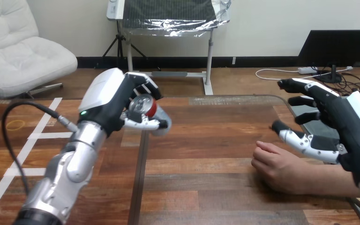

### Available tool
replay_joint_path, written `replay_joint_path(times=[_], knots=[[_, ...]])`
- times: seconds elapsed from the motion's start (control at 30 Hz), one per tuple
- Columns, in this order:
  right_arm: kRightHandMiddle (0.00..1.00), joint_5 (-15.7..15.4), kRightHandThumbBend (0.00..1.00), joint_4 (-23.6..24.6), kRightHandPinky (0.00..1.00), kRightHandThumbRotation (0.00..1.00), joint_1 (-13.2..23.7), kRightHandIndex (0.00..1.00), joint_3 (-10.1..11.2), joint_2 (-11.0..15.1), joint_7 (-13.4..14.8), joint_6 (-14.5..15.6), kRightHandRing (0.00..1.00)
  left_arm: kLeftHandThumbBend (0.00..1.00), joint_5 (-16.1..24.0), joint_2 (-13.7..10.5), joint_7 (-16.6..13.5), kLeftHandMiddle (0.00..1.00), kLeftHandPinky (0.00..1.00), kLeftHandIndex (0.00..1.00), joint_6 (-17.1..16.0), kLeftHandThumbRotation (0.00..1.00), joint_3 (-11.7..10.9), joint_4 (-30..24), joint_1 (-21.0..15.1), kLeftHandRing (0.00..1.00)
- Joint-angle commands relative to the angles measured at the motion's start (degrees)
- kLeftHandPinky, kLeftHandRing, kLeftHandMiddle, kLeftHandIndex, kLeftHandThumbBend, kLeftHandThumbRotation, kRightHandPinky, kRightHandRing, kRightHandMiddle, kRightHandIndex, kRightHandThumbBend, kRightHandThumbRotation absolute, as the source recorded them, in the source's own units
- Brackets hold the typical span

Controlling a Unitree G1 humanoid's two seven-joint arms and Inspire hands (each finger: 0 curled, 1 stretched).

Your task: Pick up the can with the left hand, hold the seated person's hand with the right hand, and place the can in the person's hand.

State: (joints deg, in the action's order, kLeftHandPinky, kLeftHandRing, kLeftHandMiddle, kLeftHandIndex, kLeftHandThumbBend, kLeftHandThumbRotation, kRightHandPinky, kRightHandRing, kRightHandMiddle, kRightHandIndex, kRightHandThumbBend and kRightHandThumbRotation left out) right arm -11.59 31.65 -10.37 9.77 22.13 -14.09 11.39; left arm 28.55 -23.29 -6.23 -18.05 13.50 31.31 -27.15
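My left hand point(110, 101) is raised over the table's left part with its fingers and thumb curled round a red-banded silver can point(144, 107), whose silver top faces the camera. The person's hand point(281, 168) rests on the table at the right, loosely closed, knuckles toward the middle. My right hand point(342, 126) hovers just above and behind the person's wrist, with its fingers spread and straight and its thumb pointing left. It stands apart from the person's hand. The can is well to the left of the person's hand.
The wooden table point(206, 154) stretches between the two hands. Its far edge point(234, 99) runs behind the can.
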Motion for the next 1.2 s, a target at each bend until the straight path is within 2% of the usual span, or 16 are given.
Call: replay_joint_path(times=[0.0,0.2,0.33,0.5,0.73,1.0,1.17], knots=[[0.86,-1.09,0.60,2.22,0.68,0.00,4.17,0.83,1.63,3.91,-1.37,-0.17,0.82,0.61,-1.25,1.73,-1.88,0.48,0.35,0.52,0.23,0.00,-2.30,-4.06,-6.33,0.41],[0.87,-2.42,0.68,0.29,0.69,0.00,4.78,0.83,1.89,7.76,-3.39,-1.74,0.83,0.62,-0.76,2.98,-3.53,0.48,0.35,0.51,-0.85,0.00,-2.52,-3.56,-7.06,0.41],[0.87,-4.42,0.72,-0.74,0.69,0.00,5.32,0.84,1.74,11.40,-5.87,-1.31,0.83,0.62,-1.33,3.85,-3.90,0.48,0.36,0.50,-1.14,0.00,-2.76,-3.60,-7.33,0.41],[0.88,-6.12,0.76,-1.61,0.71,0.00,6.07,0.84,1.47,14.43,-8.20,-0.49,0.84,0.62,-1.38,4.69,-4.31,0.48,0.36,0.50,-0.72,0.00,-2.90,-3.90,-7.56,0.40],[0.88,-9.41,0.80,-3.96,0.70,0.00,7.43,0.84,0.55,19.64,-11.66,-1.14,0.84,0.61,-1.30,5.58,-4.38,0.47,0.35,0.49,-0.19,0.00,-2.82,-4.12,-8.07,0.40],[0.88,-11.99,0.84,-6.55,0.71,0.00,9.42,0.84,-0.63,23.82,-15.79,-0.68,0.85,0.60,-1.15,6.24,-4.31,0.47,0.35,0.49,-0.14,0.00,-2.87,-4.27,-8.46,0.40],[0.89,-13.73,0.85,-8.30,0.74,0.00,11.04,0.84,-1.73,26.26,-18.85,0.69,0.87,0.60,-1.33,6.61,-4.36,0.47,0.35,0.49,-0.44,0.00,-2.96,-4.25,-8.59,0.40]])
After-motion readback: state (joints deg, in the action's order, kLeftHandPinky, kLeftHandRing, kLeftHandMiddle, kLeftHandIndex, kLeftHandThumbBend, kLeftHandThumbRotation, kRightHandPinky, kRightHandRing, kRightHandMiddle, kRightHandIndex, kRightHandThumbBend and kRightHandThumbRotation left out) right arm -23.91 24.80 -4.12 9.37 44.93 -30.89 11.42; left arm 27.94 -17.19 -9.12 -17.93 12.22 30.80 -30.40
